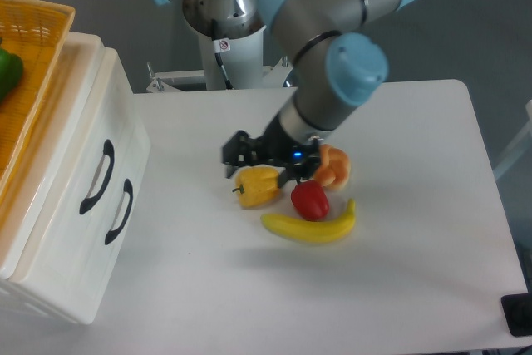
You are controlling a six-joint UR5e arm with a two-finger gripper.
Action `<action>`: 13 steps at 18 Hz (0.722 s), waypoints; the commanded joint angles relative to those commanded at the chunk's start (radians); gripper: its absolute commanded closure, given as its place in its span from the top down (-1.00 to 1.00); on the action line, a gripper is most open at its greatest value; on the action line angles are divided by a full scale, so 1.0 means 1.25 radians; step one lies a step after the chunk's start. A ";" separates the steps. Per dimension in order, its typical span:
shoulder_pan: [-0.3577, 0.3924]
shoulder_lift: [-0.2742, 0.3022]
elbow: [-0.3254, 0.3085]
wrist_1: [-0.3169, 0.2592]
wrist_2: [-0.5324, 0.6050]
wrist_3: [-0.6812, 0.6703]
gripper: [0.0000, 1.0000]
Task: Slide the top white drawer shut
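Camera view from above and in front shows a white rectangular surface (399, 288) with a glossy white plastic cabinet (50, 288) standing at its left edge. Two drawer fronts face right across the surface, each with one curved black handle. The top white drawer (87, 126), the upper of the two, carries the handle (97, 176) farther back, and its front stands slightly proud of the lower white drawer front (79, 263), whose handle (119, 212) sits just beside and a little nearer. On top of the cabinet rests an orange wicker basket (33, 56) holding a green object (7, 72), only partly in frame.

Grey UR5e arm segments with light blue joint caps (357, 68) reach down from the top of the frame to the middle of the surface, well apart from the cabinet. The black end effector (237, 155) points left toward the drawers, well above the surface; whether its fingers are spread or pressed together cannot be told from this angle, and nothing is visibly between them.

Just beside and below it lies a yellow bell pepper (258, 187). To the right sit a red round fruit or pepper (310, 200), an orange lumpy item (334, 167) partly hidden behind the wrist, and a yellow curved banana (309, 229) nearest the front, touching the red one.
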 joint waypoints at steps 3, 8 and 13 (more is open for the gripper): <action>0.036 -0.034 0.000 0.083 0.093 0.056 1.00; 0.084 -0.096 0.005 0.151 0.246 0.327 1.00; 0.128 -0.150 0.023 0.186 0.322 0.551 1.00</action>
